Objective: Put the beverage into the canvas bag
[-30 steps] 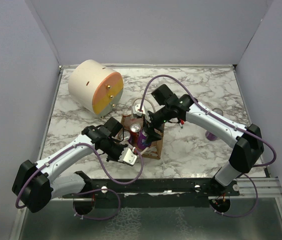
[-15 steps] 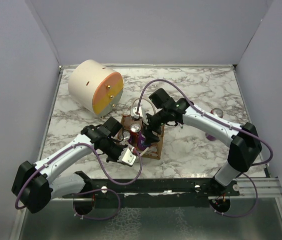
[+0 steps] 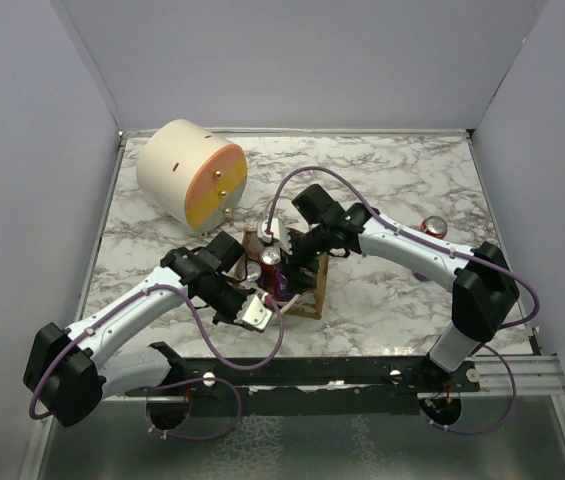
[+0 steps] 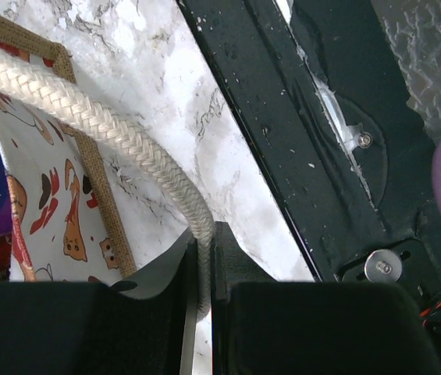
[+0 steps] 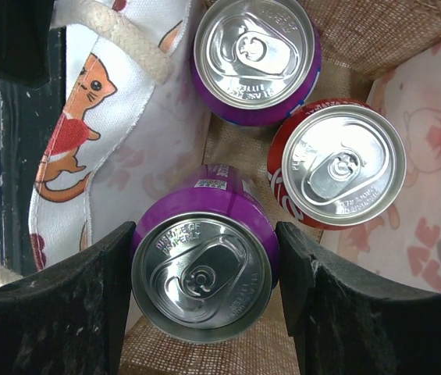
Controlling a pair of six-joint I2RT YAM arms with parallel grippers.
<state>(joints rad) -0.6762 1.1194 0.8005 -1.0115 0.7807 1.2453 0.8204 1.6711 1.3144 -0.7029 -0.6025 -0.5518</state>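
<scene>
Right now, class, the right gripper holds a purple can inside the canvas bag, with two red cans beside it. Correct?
No. The right wrist view shows one red can and a second purple can beside the held can; the rest stands.

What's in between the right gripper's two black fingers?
A purple can, standing inside the canvas bag beside another purple can and a red can. The right wrist view shows it.
</scene>
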